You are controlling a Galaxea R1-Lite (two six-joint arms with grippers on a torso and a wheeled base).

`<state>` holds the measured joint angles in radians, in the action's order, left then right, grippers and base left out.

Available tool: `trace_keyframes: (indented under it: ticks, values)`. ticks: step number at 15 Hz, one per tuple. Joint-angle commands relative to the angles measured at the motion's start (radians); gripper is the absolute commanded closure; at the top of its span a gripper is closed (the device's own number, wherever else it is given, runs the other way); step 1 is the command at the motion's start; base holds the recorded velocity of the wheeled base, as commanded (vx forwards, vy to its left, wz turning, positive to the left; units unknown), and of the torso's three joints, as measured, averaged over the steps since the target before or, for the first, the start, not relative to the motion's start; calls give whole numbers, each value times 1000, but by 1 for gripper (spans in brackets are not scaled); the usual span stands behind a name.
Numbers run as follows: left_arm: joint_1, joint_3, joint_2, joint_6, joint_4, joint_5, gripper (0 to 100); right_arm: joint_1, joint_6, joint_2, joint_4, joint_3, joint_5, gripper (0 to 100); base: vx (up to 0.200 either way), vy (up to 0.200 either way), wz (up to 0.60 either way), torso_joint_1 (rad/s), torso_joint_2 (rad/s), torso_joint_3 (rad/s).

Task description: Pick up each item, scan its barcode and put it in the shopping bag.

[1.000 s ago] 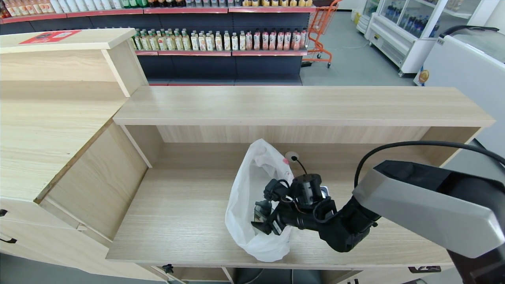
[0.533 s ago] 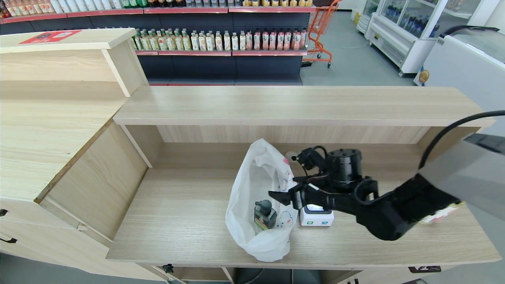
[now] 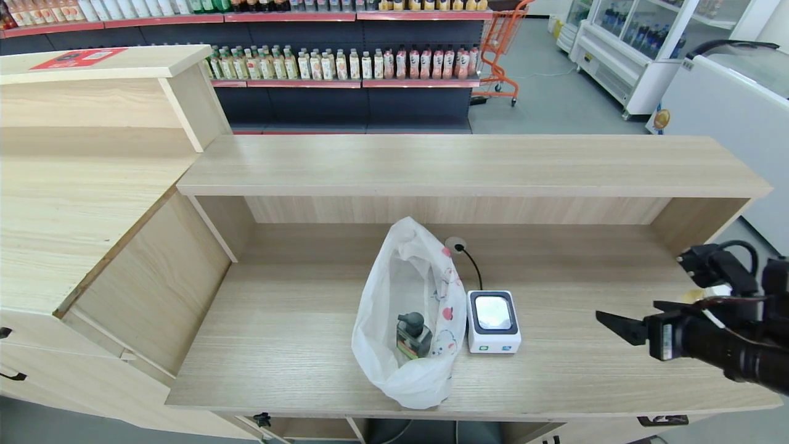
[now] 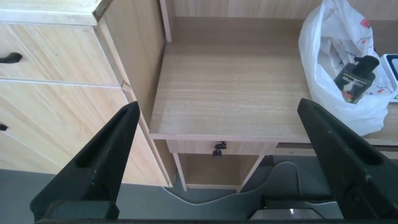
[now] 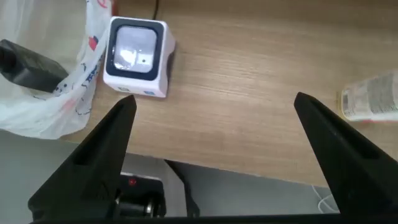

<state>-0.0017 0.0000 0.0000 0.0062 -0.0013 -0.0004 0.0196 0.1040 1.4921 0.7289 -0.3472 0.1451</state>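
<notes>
Pulled back from the shopping bag (image 3: 394, 290) over the last second, the right gripper (image 3: 635, 313) now hangs above the right end of the surface (image 3: 296, 333), jaws spread wide and holding nothing. A dark bottle (image 3: 413, 336) stands inside the white bag, just beside the white scanner (image 3: 493, 320). A pale item (image 5: 371, 95) lies on the surface near the right gripper. The left gripper (image 4: 217, 109) hangs high before the surface's left front edge, jaws likewise released.

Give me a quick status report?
Left gripper open, empty. Right gripper open, empty, near pale item on counter. Dark bottle inside shopping bag; scanner beside it.
</notes>
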Motion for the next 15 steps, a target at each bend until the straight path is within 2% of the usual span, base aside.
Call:
trace_keyframes:
  ticks: [1,5,12,15]
  values:
    - [-1,0,0,0,0,-1,0,-69,-43,-136,-8,80,1,0,0,0,0,0,0,0]
    - [0,0,2,-2,0,-1,0,-70,-76,-154,-8,106,-1,0,0,0,0,0,0,0]
    - [0,0,0,0,0,-1,0,-73,-76,-168,-11,131,-29,0,0,-200,0,3,3,2]
    - [0,0,0,0,0,-1,0,-73,-84,-233,-112,132,-27,0,0,-200,0,1,4,4]
